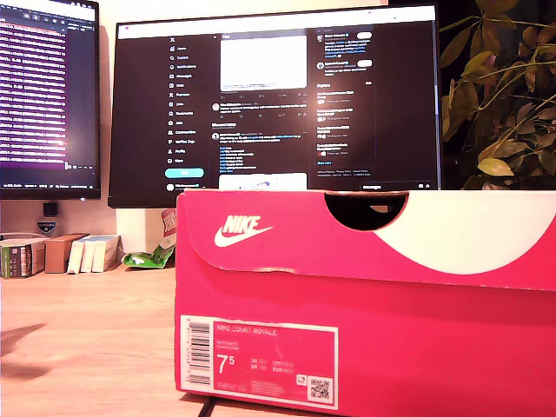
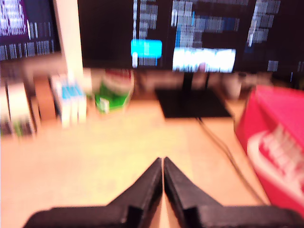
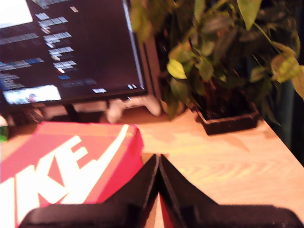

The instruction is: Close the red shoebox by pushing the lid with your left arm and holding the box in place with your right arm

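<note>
The red shoebox [image 1: 365,304] stands on the wooden desk [image 1: 87,339] with its lid [image 1: 373,234] seated flat over the body, and it fills the exterior view's right and centre; its near end carries the white size label [image 1: 258,360]. You have open desk surface on the exterior view's left of the box, running back to a row of small boxes [image 1: 56,254] and a green packet [image 1: 149,256] at the foot of the monitors [image 1: 278,104]. A potted plant [image 1: 495,95] bounds the exterior view's upper right, behind the box. In the first wrist view my first gripper [image 2: 163,164] is clenched on nothing, its jaws meeting in a thin seam above bare desk, with the shoebox [image 2: 275,152] well apart to one side and a dark cable [image 2: 228,156] lying between them; this picture is blurred. In the second wrist view my second gripper [image 3: 158,159] is likewise pressed closed and empty, its tips just beside the corner of the box lid [image 3: 71,161], and whether they touch it you cannot tell. Clear desk [image 3: 218,156] runs from that corner to the plant tray [image 3: 228,118]. Neither arm appears in the exterior view.
</note>
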{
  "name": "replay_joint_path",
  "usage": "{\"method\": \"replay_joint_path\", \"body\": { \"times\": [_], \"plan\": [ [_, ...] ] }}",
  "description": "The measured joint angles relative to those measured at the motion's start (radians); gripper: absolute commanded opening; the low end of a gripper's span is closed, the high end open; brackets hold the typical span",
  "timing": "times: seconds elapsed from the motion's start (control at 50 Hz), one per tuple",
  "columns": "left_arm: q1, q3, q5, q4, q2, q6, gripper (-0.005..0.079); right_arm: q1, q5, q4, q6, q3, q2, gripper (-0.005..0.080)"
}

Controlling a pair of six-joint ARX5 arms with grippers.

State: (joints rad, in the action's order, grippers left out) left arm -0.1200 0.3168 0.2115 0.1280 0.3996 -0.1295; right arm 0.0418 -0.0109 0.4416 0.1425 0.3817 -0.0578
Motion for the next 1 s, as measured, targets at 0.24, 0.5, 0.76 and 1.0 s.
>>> {"method": "replay_joint_path", "body": {
  "times": [0.24,0.5,0.76,1.0],
  "plan": [
    [-0.011,-0.022,-0.005,0.002,-0.185,-0.049,-0.0019,0.001,-0.022,-0.055,-0.020,-0.051,0.050,-0.0013],
    [-0.024,-0.160,-0.029,0.029,-0.286,-0.051,-0.0019,0.027,0.027,-0.142,-0.126,-0.074,0.050,-0.0013],
    [-0.024,-0.193,-0.031,0.027,-0.404,-0.049,-0.0019,0.027,-0.018,-0.276,-0.147,-0.203,0.050,-0.0013],
    [-0.027,-0.256,-0.031,0.060,-0.403,-0.044,-0.0019,0.027,-0.024,-0.313,-0.145,-0.266,0.050,-0.0012]
  ]
}}
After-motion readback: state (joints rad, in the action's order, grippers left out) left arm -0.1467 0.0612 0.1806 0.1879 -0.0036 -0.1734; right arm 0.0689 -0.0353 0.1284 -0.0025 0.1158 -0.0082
